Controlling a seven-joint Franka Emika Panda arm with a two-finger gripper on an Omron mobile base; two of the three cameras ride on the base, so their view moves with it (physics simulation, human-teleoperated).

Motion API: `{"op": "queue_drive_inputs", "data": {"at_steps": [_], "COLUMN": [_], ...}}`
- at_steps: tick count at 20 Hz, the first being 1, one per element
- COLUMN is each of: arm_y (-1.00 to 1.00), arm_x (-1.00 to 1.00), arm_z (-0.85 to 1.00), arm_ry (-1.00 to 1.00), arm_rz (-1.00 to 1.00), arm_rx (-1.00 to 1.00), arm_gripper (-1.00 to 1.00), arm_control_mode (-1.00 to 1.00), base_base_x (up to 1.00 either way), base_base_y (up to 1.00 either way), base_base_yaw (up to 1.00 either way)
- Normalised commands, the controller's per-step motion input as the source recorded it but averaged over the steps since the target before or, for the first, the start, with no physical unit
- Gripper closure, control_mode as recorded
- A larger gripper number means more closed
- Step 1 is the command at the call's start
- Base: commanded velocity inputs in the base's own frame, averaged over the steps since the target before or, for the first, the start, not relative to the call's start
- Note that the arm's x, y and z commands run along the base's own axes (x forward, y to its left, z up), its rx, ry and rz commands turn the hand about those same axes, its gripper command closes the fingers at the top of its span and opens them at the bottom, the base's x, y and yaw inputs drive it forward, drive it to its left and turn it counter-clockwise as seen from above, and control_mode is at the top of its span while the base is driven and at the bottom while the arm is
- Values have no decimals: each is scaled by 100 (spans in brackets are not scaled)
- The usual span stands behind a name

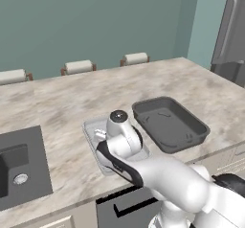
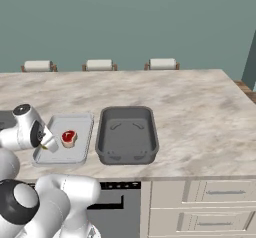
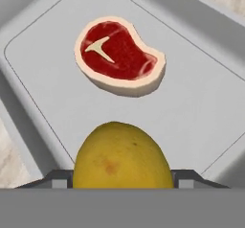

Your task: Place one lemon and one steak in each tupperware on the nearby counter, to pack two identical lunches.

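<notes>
lemon: we see the lemon point(image 3: 122, 156) at 6 o'clock in the hand view, sitting between the two finger tips, hanging over the light grey tray.
steak: one steak point(image 3: 118, 54) lies flat on the light tray floor, at 12 o'clock from the lemon in the hand view; in the right base view the same steak point(image 2: 68, 138) sits near the tray middle.
end effector: the end effector point(image 3: 122, 176) has its fingers spread fairly wide with the lemon filling the gap; we judge it is gripping the lemon.
light tupperware: the shallow light grey tray point(image 2: 82, 127) is on the table, just beside the dark one at its 9 o'clock in the right base view.
dark tupperware: the deeper dark grey tray point(image 2: 126, 154) looks bare inside, no lemon or steak that we can see.
table: the marble table point(image 2: 200, 112) carries both trays near its front edge.
step: we judge the lemon is being lowered into the light tray next to the steak, first lunch nearly packed.
next move: needs the fingers to part and let the lemon drop clear of the steak, then lift away; the dark tray is yet to be filled.
view difference: the hand view gives lemon and grip; the left base view has the arm covering most of the light tray point(image 1: 91, 129), while showing a sink point(image 1: 16, 167) at 9 o'clock.
</notes>
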Motion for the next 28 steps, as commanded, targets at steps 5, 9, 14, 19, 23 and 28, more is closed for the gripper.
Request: {"op": "queue_drive_inputs", "data": {"at_steps": [5,9,14,19,23,28], "arm_y": [0,0,3,9,10,0], "arm_x": [22,24,32,15,-1,-11], "arm_z": [-20,-21,-24,-7,8,32], "arm_ry": [4,3,3,6,6,5], "arm_rz": [-8,-7,-7,-8,-11,-16], "arm_rx": [0,0,0,0,0,0], "arm_gripper": [100,100,-100,-100,-100,-100], "arm_control_mode": [-100,-100,-100,-100,-100,-100], "base_base_x": [0,0,0,0,0,0], "base_base_y": [0,0,0,0,0,0], "base_base_yaw": [0,0,0,0,0,0]}}
